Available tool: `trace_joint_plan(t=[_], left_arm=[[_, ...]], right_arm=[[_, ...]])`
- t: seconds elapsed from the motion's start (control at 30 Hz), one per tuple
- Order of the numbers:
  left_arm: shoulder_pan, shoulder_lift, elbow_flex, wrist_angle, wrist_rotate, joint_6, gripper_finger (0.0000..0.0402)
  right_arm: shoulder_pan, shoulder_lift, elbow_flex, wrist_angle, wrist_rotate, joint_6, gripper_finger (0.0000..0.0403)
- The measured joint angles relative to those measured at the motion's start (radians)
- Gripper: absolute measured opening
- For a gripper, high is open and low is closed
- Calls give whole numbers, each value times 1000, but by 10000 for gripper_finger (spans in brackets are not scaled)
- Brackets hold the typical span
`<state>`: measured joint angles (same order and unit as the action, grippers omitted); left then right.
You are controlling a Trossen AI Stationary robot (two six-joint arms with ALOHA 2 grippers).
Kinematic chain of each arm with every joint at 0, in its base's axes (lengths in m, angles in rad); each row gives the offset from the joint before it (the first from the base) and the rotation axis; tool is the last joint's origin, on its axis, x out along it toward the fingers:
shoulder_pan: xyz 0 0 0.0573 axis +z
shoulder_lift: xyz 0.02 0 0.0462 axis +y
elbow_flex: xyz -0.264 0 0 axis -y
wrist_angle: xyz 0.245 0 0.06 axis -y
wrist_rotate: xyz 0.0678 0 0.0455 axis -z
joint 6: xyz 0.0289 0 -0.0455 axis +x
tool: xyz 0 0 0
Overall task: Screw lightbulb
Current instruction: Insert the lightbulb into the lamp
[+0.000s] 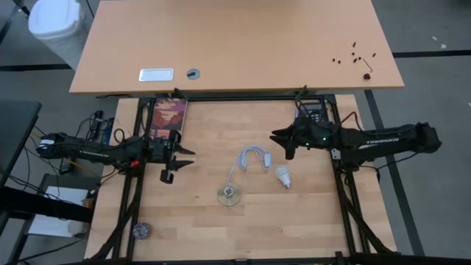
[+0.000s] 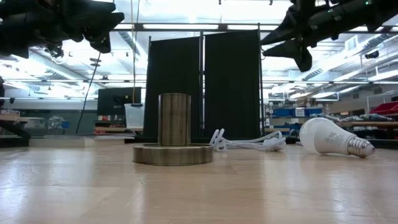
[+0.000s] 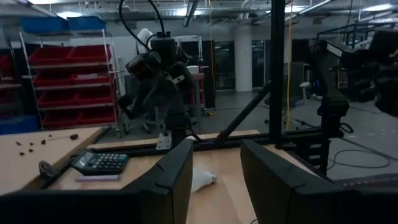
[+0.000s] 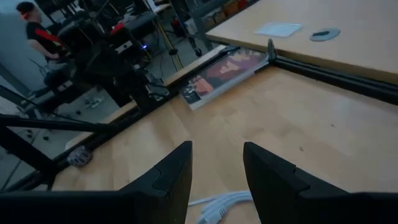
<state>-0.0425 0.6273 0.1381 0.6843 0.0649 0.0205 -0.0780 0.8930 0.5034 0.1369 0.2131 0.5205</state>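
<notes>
Right now I have the lightbulb point(image 1: 282, 175) lying on its side on the table point(image 1: 206, 228), just beside the socket point(image 1: 229, 195) and near the loop of white cord point(image 1: 250, 156) that runs off it. From the low view the bulb point(image 2: 328, 137) looks to me like thin, smooth glass or plastic: light, slippery and easy to crack if I squeeze hard. It is also round enough to roll away at a nudge. I would take it across the widest part of the globe, leaving the narrow threaded end free to enter the socket point(image 2: 173, 142), and I would keep the pressure gentle.

It is a small white pear shape, matte and faintly marked on its side, with a ribbed metallic screw base pointing away from the socket.

My right gripper point(image 1: 284, 143) hangs above the table, up past the cord from the socket, nearly over the bulb. Its fingers point(image 4: 171, 177) stand apart with nothing between them. My left gripper point(image 1: 179, 157) hovers well off to the other side of the socket, fingers point(image 3: 173, 180) likewise apart and empty.
</notes>
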Motion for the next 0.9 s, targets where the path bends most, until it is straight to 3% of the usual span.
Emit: trace_joint_plan(t=[0.3,0.9], left_arm=[[0,0,88,-116,-2,-28,142],[0,0,91,-194,16,-28,142]], right_arm=[[41,54,0,96,67,0,154],[167,54,0,132,256,9,154]])
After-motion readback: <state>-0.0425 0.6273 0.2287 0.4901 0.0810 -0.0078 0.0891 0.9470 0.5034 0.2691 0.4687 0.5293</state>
